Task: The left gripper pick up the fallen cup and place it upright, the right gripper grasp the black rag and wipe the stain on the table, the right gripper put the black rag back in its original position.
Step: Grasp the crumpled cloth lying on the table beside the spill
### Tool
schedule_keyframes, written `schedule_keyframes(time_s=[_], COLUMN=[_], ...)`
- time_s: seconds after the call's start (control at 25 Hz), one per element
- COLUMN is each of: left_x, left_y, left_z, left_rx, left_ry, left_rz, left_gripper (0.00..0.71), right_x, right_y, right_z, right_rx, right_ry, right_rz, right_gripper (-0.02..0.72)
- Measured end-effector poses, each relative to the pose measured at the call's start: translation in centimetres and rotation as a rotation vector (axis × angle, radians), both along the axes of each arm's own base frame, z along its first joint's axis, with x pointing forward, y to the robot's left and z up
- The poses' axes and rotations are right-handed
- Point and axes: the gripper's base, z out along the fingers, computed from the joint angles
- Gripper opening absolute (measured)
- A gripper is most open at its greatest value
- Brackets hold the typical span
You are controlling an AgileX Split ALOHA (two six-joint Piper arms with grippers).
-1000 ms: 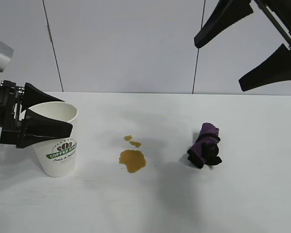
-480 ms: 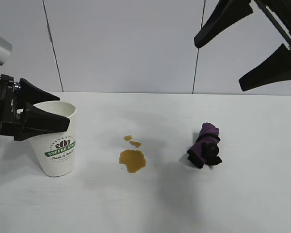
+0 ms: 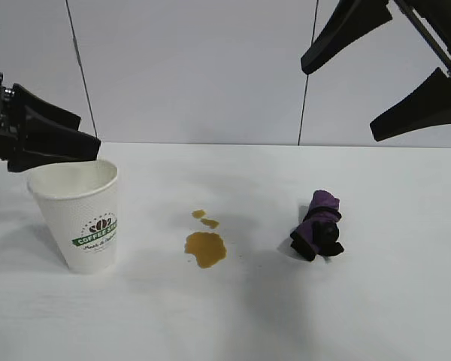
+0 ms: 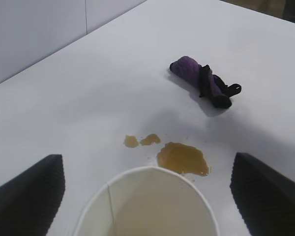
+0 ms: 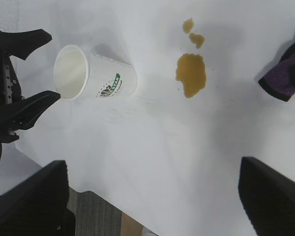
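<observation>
White cup upright below left gripper

Pale grey flat wall panels fill the upper half of the exterior frame, split by two thin dark vertical seams, one at the upper left and one right of centre. In the right wrist view, a strip of grey speckled floor shows along the lower left edge.

Cup upright at table left, left gripper just above its rim. Stain centre, rag right of it. Right gripper high above rag.
</observation>
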Motion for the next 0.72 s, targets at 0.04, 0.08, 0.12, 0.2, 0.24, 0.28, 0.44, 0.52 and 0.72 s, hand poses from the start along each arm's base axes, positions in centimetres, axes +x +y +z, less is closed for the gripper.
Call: schedule_keyframes(time_s=[0.04,0.08,0.12,0.2,0.24,0.28,0.44,0.52,0.72], left_x=[-0.3,-0.7,-1.1,-2.1,-2.5,-3.1,-5.9,-7.5,-11.8], left_y=[0.0,0.0,0.0,0.0,0.0,0.0,0.4,0.9,2.3], left_z=[0.7,1.6,2.4,4.4,5.2,6.4,10.3,12.5,17.1], left_rx=[0.0,-0.009,-0.026,-0.059,-0.075,-0.084,-0.046,-0.026,-0.087], left_ry=[0.008,0.026,0.054,0.089,0.108,0.107,0.033,-0.03,-0.161], left_rz=[0.003,0.011,0.028,0.063,0.082,0.104,0.188,0.271,0.528], left_gripper=[0.66,0.66,0.66,0.66,0.66,0.66,0.65,0.641,0.636], right_x=[0.0,0.0,0.0,0.0,0.0,0.0,0.0,0.0,0.0], right_y=[0.0,0.0,0.0,0.0,0.0,0.0,0.0,0.0,0.0], right_z=[0.0,0.0,0.0,0.0,0.0,0.0,0.0,0.0,0.0], right_rx=[0.0,0.0,0.0,0.0,0.0,0.0,0.0,0.0,0.0], right_ry=[0.0,0.0,0.0,0.0,0.0,0.0,0.0,0.0,0.0], right_rz=[0.0,0.0,0.0,0.0,0.0,0.0,0.0,0.0,0.0], right_gripper=[0.65,0.65,0.65,0.65,0.65,0.65,0.65,0.65,0.65])
